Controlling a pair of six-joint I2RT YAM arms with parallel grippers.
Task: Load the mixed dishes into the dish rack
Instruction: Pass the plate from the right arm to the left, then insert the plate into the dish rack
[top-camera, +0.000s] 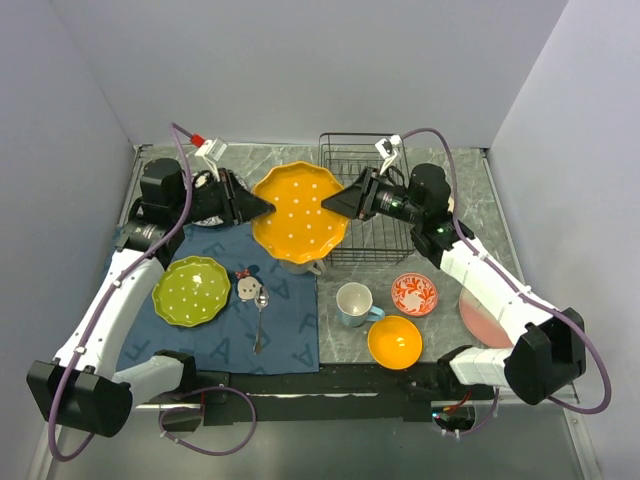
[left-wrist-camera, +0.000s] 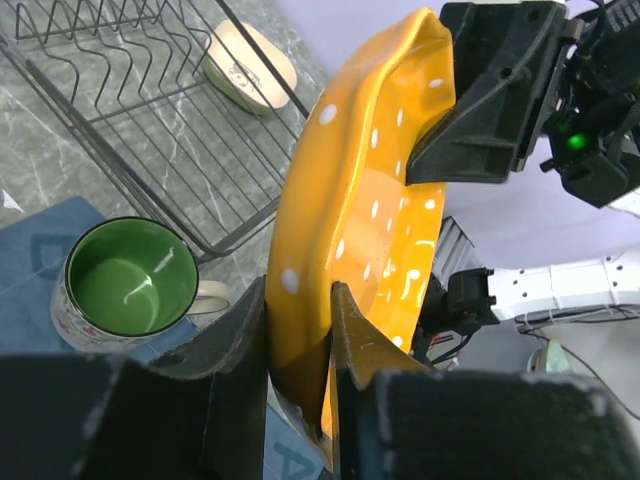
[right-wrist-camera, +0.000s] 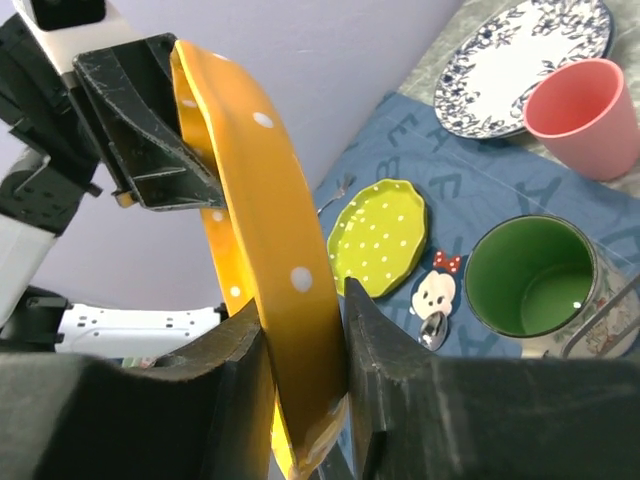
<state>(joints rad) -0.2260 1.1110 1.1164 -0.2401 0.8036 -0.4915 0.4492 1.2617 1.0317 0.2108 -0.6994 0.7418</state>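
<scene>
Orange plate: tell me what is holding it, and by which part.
The orange plate is held up by the left gripper, which pinches its left rim between its fingers, and the right gripper is opening to let go of the opposite rim.

Left claw (top-camera: 266, 208) pinches orange plate, right claw (top-camera: 330, 206) letting go

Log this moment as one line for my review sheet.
left gripper: shut on orange plate rim | right gripper: opening to let go of opposite rim | plate: raised at dish rack left edge, unracked

Lab cell: plain grey partition walls (top-camera: 300, 60)
</scene>
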